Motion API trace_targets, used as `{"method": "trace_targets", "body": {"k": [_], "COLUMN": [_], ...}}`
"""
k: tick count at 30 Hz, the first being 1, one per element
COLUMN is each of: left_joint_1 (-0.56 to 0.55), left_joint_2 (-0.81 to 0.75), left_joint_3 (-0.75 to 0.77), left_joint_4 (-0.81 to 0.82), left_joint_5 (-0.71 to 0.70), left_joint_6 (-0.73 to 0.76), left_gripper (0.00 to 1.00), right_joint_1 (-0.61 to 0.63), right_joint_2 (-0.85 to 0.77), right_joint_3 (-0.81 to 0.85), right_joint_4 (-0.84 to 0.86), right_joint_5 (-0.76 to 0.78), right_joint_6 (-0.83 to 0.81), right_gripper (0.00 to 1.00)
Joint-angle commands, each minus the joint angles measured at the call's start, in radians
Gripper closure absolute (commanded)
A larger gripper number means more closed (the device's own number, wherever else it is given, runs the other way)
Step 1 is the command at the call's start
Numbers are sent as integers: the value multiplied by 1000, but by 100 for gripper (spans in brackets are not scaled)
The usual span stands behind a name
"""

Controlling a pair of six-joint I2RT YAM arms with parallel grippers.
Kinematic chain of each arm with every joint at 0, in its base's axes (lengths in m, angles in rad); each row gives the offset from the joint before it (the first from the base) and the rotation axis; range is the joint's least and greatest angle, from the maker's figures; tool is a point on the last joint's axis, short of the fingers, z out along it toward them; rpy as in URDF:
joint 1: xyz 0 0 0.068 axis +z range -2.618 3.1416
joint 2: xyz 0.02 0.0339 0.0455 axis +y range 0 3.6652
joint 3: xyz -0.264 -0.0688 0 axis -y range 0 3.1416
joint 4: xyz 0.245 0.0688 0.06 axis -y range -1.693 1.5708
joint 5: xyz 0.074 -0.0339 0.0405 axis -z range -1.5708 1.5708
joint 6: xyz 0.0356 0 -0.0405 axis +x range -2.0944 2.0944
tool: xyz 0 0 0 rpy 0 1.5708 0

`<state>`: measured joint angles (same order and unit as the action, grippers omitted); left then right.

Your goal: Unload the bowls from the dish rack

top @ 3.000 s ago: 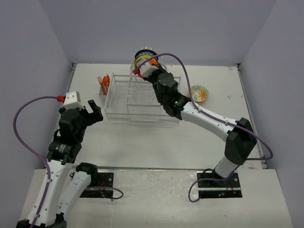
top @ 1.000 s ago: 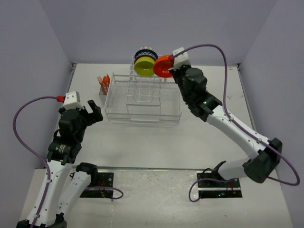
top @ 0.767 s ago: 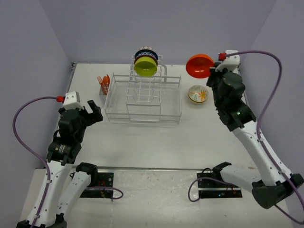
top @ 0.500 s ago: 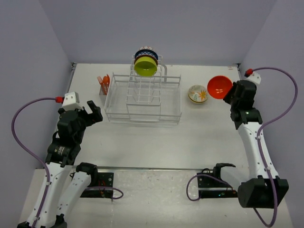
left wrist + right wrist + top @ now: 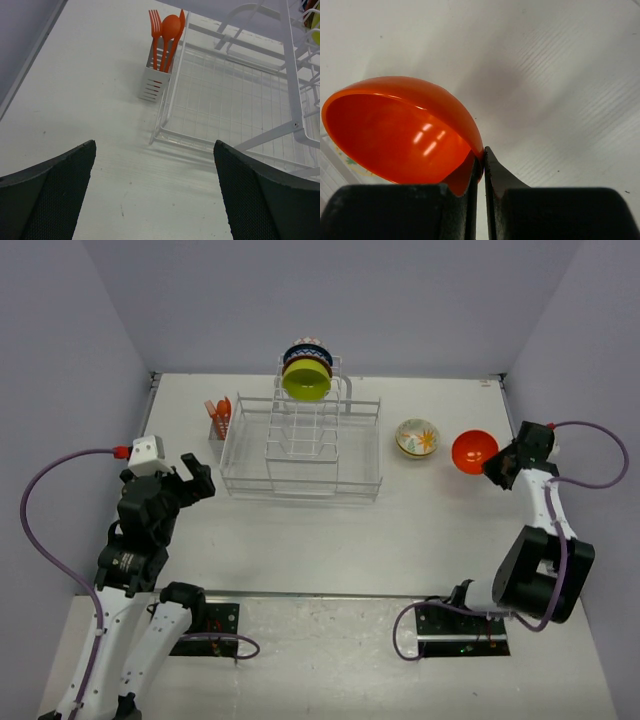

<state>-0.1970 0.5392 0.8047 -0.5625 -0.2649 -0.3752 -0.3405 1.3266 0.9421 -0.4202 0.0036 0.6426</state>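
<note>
Right gripper (image 5: 481, 159) pinching red bowl (image 5: 400, 127) rim (near flowery bowl (image 5: 417, 437)), left gripper (image 5: 154, 160) wide open by rack (image 5: 300, 496)

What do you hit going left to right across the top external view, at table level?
left gripper → dish rack → cream floral bowl → orange-red bowl → right gripper, pinching that bowl's rim.
</note>
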Motion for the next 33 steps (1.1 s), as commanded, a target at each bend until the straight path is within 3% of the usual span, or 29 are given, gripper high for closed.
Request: {"method": "trace_targets", "body": {"k": [1, 7, 13, 20, 25, 31, 33], "left_joint_1": [4, 4, 4, 4, 5, 5, 5], "left_joint_2": [-1, 7, 11, 13, 11, 8, 10], "left_joint_3": [-4, -4, -4, -1, -2, -4, -2], "left_joint_4": [42, 38, 39, 39, 38, 41, 39], "left_joint_5": [3, -7, -7, -8, -5, -2, 0], "left_joint_6": [15, 12, 12, 12, 13, 13, 13], "left_gripper": [0, 0, 0, 0, 0, 0, 0], "right_joint_1": [-8, -23, -45, -46, -46, -48, -48], "right_joint_2": [100, 266, 371, 375, 376, 339, 283], "right_joint_3": [87, 147, 202, 173, 159, 162, 161], "right_joint_4": [47, 11, -43, -66, -66, -77, -75], "right_joint_5": [-82, -16, -45, -117, -134, -129, -152], "right_joint_6": [77, 51, -6, -64, -80, -69, -60], "right_gripper": [100, 100, 100, 100, 82, 54, 40]}}
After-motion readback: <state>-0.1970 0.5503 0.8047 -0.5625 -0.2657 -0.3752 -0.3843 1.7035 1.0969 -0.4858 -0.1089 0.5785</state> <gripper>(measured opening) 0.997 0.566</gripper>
